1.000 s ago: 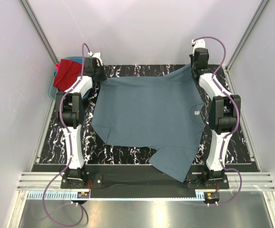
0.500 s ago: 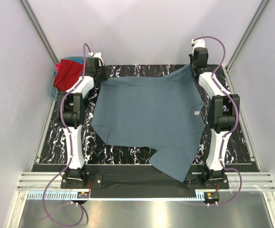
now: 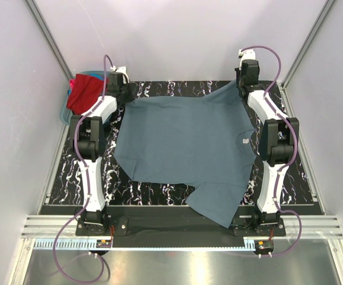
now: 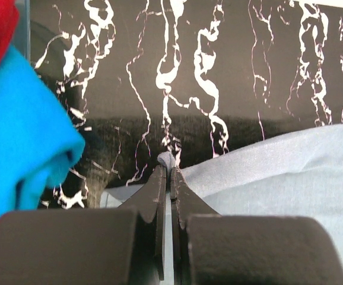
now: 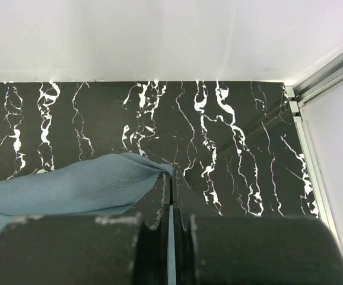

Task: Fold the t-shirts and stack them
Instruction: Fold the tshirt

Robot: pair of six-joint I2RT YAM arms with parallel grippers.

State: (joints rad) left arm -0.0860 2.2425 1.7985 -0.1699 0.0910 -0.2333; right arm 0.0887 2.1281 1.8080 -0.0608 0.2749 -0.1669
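A slate grey-blue t-shirt (image 3: 186,145) lies spread over the black marbled table (image 3: 159,89), one sleeve hanging off the near edge. My left gripper (image 3: 126,98) is shut on its far left corner; the pinched cloth (image 4: 167,160) bulges out above the closed tips (image 4: 169,172). At the far right corner my right gripper (image 3: 240,86) is shut on the shirt's other far corner (image 5: 159,169), tips (image 5: 170,178) pressed together. A red t-shirt (image 3: 83,90) and a bright blue t-shirt (image 4: 23,136) sit heaped in the basket at the far left.
The teal-blue plastic basket (image 3: 63,110) stands on the table's far left corner, close to the left arm. White walls and aluminium rails (image 3: 301,53) close in the table at the back and both sides.
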